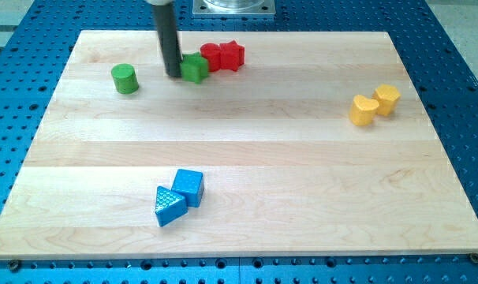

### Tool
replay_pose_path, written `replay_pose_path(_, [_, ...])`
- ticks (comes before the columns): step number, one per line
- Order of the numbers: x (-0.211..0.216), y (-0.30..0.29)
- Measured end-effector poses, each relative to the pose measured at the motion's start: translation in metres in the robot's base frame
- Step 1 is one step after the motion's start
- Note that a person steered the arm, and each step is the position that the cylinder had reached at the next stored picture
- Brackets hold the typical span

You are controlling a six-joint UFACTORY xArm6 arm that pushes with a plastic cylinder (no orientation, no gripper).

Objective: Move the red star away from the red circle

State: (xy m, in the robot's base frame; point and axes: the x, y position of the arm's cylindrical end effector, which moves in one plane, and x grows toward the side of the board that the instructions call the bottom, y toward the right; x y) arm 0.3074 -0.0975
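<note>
No pincer on this rig, so there's no pincer state to report. You've got a plain dark rod, and my tip point(173, 75) sits at the view's top-left of centre, touching or just beside the left face of the green block point(195, 68).

The target, the red star point(233, 55), is near the worktop's point(247, 166) top edge. It touches the right side of the red circle point(212, 56), and the circle in turn butts against the green block. So it's a chain of three, with you at the wrong end.

Don't push right from here: you'd likely shove all three together, and the gap won't open. My call is to lift around, or route below the row, get the tip into the seam between circle and star, and push the star toward the view's right. The space there looks open.

The blocks look like smooth painted pieces on pale varnished wood, so they should slide easily. The star's lobes can catch the rod off-centre and spin it, so aim at its middle.
</note>
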Motion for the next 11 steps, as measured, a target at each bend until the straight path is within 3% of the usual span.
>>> replay_pose_path(1, [-0.017, -0.017])
replay_pose_path(2, [-0.016, 0.004])
replay_pose_path(3, [-0.059, -0.004])
replay_pose_path(4, [-0.081, 0.04])
replay_pose_path(5, [-0.07, 0.102])
replay_pose_path(6, [-0.053, 0.115])
replay_pose_path(8, [-0.04, 0.115])
replay_pose_path(11, [0.026, 0.125])
